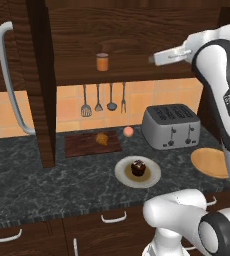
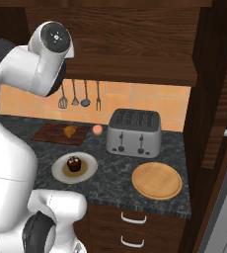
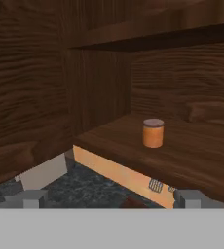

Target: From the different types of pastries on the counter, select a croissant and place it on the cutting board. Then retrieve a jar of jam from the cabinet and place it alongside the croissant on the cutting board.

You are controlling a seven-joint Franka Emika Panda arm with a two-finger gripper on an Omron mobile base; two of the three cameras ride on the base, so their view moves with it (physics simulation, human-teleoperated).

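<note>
Croissant [image 1: 102, 138] already on board [image 1: 82, 145], jam jar [image 3: 153, 133] upright on the cabinet shelf [image 3: 201, 155] ahead; jaws wide, so I'd advance level, straddle it, then close.

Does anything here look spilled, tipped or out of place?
Nothing stands out. The jam jar stands upright on the cabinet shelf, the croissant lies on the cutting board, and the open gripper holds nothing.

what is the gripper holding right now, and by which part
Nothing. The gripper is open and empty, facing the orange glass jam jar that stands upright on the dark wooden cabinet shelf.
</note>
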